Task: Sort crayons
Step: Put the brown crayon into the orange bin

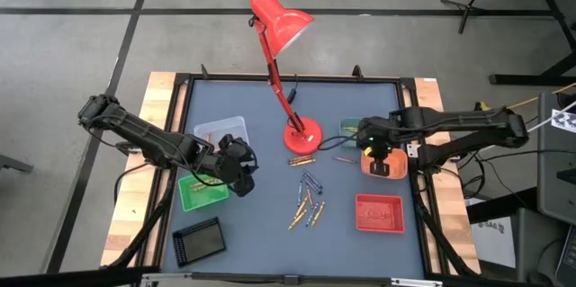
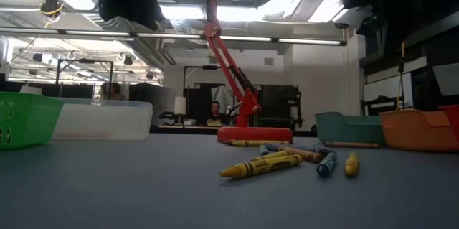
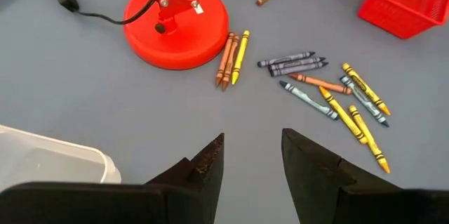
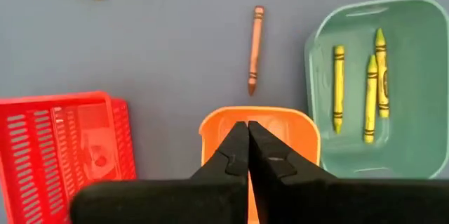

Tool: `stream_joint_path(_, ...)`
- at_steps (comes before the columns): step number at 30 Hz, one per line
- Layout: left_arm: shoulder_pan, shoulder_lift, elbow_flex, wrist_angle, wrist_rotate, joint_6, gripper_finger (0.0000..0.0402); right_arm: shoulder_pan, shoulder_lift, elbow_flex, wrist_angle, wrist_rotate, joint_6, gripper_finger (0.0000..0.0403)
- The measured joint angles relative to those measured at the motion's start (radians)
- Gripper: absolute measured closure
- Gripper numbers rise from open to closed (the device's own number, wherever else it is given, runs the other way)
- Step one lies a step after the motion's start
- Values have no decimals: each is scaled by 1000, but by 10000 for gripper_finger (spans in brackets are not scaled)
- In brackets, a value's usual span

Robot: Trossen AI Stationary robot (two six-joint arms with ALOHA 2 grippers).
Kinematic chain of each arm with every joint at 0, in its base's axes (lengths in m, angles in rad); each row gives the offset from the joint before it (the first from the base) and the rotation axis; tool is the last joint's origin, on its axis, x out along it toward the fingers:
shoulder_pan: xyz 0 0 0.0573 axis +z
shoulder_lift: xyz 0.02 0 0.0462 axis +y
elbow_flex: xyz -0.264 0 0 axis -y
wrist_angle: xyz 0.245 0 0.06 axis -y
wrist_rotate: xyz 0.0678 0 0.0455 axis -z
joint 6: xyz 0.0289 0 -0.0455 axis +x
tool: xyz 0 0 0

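Note:
Several loose crayons (image 1: 308, 201) lie in a pile on the grey table; they also show in the left wrist view (image 3: 337, 90) and the low view (image 2: 287, 161). Three more crayons (image 3: 231, 59) lie against the red lamp's base. One orange crayon (image 4: 255, 48) lies alone near the teal tray (image 4: 414, 27), which holds three yellow crayons (image 4: 365, 76). My left gripper (image 3: 252, 157) is open and empty, above the table left of the pile. My right gripper (image 4: 248, 136) is shut with nothing showing between its fingers, above the orange tray (image 4: 210, 129).
A red desk lamp (image 1: 303, 134) stands at the table's far middle. A red tray (image 1: 380, 212) sits at the near right. A clear tray (image 1: 220, 130), a green tray (image 1: 202, 191) and a black tray (image 1: 198, 240) sit on the left.

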Motion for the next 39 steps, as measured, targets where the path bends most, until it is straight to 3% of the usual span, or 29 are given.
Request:
stream_joint_path(9,0,0,0,9,1,-1,274,0,28,-46,230,-2,-1,389)
stream_joint_path(18,0,0,0,10,1,0,274,0,171,-47,312,-28,-2,289)
stream_joint_path(22,0,0,0,10,1,0,274,1,255,-47,310,-30,-2,266)
stream_joint_path(39,0,0,0,10,1,0,274,1,492,-47,393,-30,-3,274)
